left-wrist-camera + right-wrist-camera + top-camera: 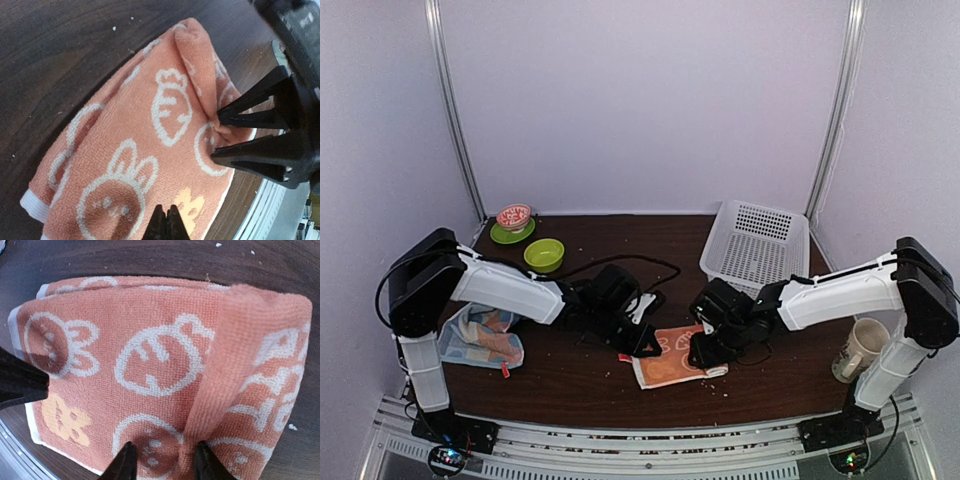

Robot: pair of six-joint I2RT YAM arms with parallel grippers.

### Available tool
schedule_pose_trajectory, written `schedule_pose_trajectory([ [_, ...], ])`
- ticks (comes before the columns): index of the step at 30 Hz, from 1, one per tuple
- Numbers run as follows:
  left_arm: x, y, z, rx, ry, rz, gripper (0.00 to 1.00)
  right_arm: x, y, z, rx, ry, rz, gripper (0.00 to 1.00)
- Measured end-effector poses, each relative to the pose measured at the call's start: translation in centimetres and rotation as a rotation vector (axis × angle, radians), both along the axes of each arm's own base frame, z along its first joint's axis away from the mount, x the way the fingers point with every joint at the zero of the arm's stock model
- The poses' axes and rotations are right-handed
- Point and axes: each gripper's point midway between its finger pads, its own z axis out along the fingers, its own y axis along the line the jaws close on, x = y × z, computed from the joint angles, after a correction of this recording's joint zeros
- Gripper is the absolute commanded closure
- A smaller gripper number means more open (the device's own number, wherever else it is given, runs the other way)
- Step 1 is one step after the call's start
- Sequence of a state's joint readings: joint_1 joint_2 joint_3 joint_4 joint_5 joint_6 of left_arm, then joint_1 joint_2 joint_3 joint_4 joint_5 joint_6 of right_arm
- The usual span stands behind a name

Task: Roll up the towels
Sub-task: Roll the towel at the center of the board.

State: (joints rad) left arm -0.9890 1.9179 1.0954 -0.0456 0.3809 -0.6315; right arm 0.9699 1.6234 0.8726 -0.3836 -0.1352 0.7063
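Work is on the orange towel, which lies in the middle of the table between the two arms. One end of it is turned over into a soft flap; the rest lies flat with the print up. I judge this to be the first turn of the roll, so the step has only started. The blue towel sits as a crumpled heap at the left side, well apart, and looks not yet rolled.

The right gripper has its jaws apart. The edge of the flap runs between them, and the cloth does not look squeezed. The left gripper is closed with nothing between its tips, which point down at the flat end of the towel. Whether they press on the cloth I cannot tell.

The next move probably calls for a new hold on the flap and for carrying it further over the flat part. The other end should be kept down so that the cloth does not slide. The flap is loose and may fall open if it is let go too early.
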Motion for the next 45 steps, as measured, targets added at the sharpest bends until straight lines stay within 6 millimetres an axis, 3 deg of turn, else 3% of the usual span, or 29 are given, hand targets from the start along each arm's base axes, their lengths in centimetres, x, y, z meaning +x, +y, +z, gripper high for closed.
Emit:
schedule_pose_trajectory([
  [7, 0.9, -0.9, 3.1, -0.067, -0.02, 0.013, 1.0, 0.2, 0.3, 0.2, 0.107, -0.016, -0.007, 0.46],
  [13, 2.3, -4.0, 7.1, -0.2, -0.036, 0.012, 1.0, -0.2, 0.3, 0.3, 0.207, -0.056, 0.004, 0.44],
  [16, 3.1, -5.7, 7.8, -0.272, -0.018, 0.01, 1.0, -0.3, 0.2, 0.3, 0.252, -0.076, 0.009, 0.44],
  [26, 3.3, -9.1, 4.0, -0.351, 0.139, -0.02, 1.0, -0.4, 0.2, 0.5, 0.297, -0.108, 0.017, 0.44],
  [33, 3.6, -10.7, 2.9, -0.391, 0.21, -0.03, 1.0, -0.5, 0.3, 0.5, 0.297, -0.11, 0.031, 0.44],
  [40, 4.3, -10.7, 0.2, -0.372, 0.295, 0.015, 1.0, -0.8, 0.4, 0.7, 0.28, -0.094, 0.06, 0.4],
  [45, 5.3, -10.2, -0.9, -0.36, 0.34, 0.061, 1.0, -1.6, -0.6, 1.8, 0.239, -0.074, 0.078, 0.39],
])
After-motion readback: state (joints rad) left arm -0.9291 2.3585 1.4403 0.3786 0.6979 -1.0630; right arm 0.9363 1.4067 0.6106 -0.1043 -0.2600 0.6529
